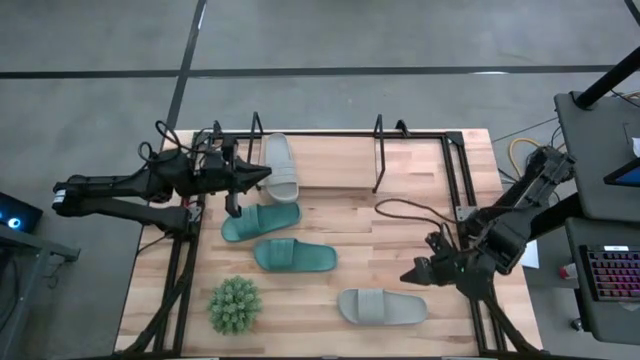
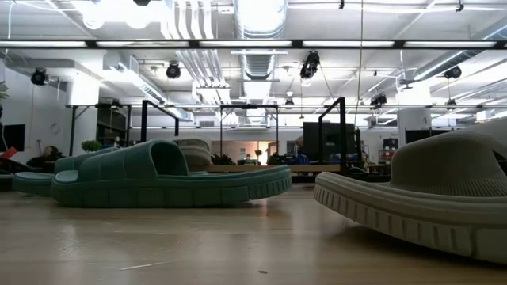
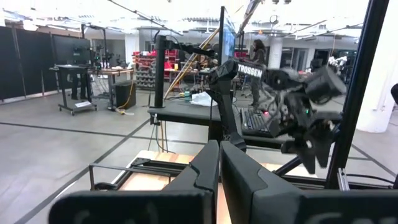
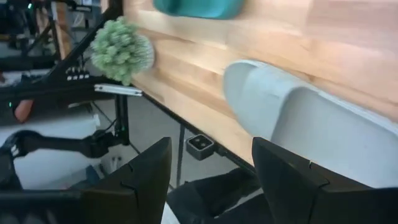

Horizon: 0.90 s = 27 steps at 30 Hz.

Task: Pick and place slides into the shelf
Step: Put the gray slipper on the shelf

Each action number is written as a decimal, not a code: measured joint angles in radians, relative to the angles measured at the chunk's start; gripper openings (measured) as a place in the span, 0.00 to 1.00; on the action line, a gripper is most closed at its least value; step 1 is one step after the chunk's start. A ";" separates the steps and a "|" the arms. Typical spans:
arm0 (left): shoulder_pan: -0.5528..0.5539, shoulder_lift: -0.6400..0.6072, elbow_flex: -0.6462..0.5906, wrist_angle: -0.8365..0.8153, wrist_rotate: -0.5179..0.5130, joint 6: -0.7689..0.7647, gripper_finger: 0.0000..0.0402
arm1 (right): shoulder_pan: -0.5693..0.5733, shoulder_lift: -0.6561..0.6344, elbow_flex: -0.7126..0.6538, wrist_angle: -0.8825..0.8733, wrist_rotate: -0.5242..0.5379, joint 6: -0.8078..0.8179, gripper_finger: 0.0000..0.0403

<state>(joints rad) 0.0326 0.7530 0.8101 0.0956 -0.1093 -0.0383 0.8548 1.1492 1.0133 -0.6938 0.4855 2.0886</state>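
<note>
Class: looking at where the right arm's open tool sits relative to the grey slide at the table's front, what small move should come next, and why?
Probably ease the right tool toward the near grey slide and lower over it. The tool is open, empty, and just beside that slide, which lies flat on the table, outside the shelf. The left tool is shut, near the teal slide.

Two teal slides [image 1: 262, 222], two grey slides [image 1: 280, 166], green plant [image 1: 235, 305].

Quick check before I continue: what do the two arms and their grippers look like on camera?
Both arms are dark, jointed, with black cables looped along them. The left gripper has two thick matte-black fingers; the right gripper has the same blocky black fingers. White TROSSEN lettering marks the right arm.
</note>
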 joint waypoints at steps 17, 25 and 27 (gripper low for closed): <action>-0.001 0.001 -0.001 -0.035 0.000 -0.001 0.00 | 0.048 0.155 -0.268 0.379 0.119 0.138 0.53; -0.001 -0.002 -0.002 -0.034 0.000 -0.003 0.00 | 0.048 0.362 -0.256 0.633 0.117 0.156 0.53; -0.001 -0.003 -0.002 -0.034 0.000 -0.003 0.00 | 0.048 0.409 -0.241 0.665 0.117 0.160 0.53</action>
<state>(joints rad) 0.0319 0.7502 0.8078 0.0614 -0.1093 -0.0413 0.9031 1.5579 0.7719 -0.0288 0.6021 2.2487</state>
